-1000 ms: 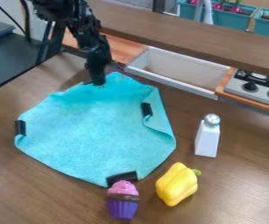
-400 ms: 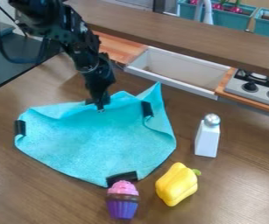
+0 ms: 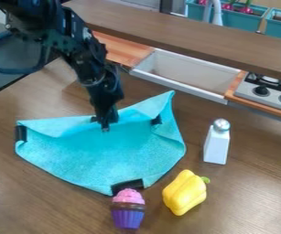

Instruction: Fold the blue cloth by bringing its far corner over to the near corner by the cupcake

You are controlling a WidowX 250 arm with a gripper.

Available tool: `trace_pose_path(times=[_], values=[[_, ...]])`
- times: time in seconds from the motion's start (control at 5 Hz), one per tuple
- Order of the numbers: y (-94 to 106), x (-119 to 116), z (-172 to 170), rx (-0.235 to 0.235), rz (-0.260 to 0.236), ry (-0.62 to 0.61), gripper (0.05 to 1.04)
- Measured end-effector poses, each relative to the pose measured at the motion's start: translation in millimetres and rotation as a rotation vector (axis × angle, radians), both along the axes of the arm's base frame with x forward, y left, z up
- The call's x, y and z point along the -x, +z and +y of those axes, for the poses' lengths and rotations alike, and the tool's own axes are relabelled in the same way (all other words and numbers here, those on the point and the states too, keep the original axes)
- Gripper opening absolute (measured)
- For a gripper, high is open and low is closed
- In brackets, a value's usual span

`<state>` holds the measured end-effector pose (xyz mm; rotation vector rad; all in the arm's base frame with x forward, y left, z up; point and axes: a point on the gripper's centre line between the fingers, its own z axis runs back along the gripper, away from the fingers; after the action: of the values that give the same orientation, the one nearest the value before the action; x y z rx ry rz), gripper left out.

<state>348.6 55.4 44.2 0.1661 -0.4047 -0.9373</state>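
Though against the tool (image 3: 105, 126), turquoise cloth (image 3: 103, 153) wide on both sides.

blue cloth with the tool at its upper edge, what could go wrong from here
The cloth could slip or bunch up at the tool, since its upper part is already creased. If it slid toward the camera, its lower edge might nudge the toy cupcake, close by, or the yellow pepper.
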Motion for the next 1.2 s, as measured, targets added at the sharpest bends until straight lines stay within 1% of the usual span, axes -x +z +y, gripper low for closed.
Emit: trace_pose_path(times=[0.2,0.4,0.6,1.0,1.2], values=[[-1.2,11,-18,0.005,0.02,-0.034,0.055],[-9.7,20,-31,0.01,0.055,-0.054,0.055],[-14.1,26,-40,0.031,0.074,-0.079,0.053],[-22.4,37,-58,0.032,0.11,-0.129,0.068],[-23.0,41,-66,0.06,0.133,-0.189,0.209]])
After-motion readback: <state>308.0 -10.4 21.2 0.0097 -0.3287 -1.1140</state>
